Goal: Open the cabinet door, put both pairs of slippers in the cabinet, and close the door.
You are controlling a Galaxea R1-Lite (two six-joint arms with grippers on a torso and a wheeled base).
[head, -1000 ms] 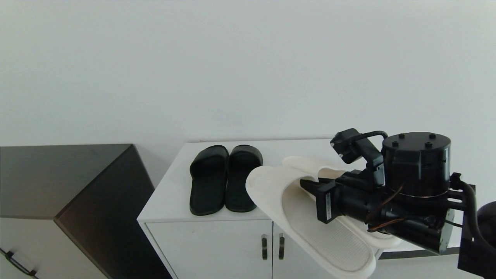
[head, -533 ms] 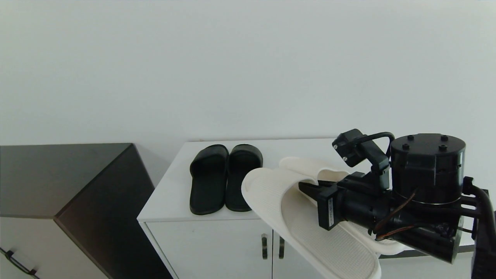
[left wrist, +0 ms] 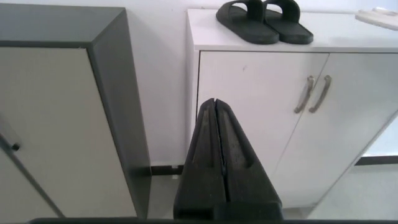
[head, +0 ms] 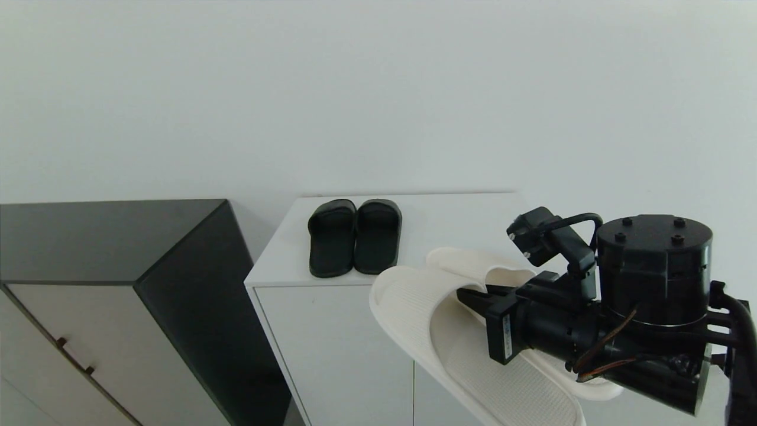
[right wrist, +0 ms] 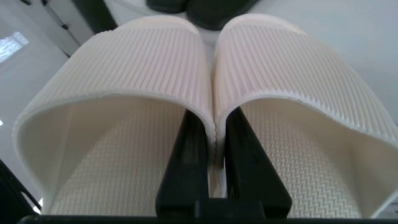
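A pair of white slippers (head: pixel 449 331) hangs in the air in front of the white cabinet (head: pixel 331 349). My right gripper (head: pixel 466 293) is shut on their two inner walls, pinched together (right wrist: pixel 214 134). A pair of black slippers (head: pixel 355 244) lies side by side on the cabinet top, to the left of the held pair. Both cabinet doors are shut, their two handles (left wrist: pixel 314 94) meeting at the middle seam. My left gripper (left wrist: pixel 214 107) is shut with nothing in it, low in front of the cabinet's left door (left wrist: pixel 249 106).
A dark cabinet (head: pixel 118 248) with pale drawer fronts stands just left of the white cabinet, with a narrow gap between them. A plain white wall rises behind both. Floor shows below the cabinets (left wrist: pixel 161 186).
The whole head view has shifted, so the cabinets now look farther off and higher. The right gripper still holds the white slippers, now clear of the cabinet top.
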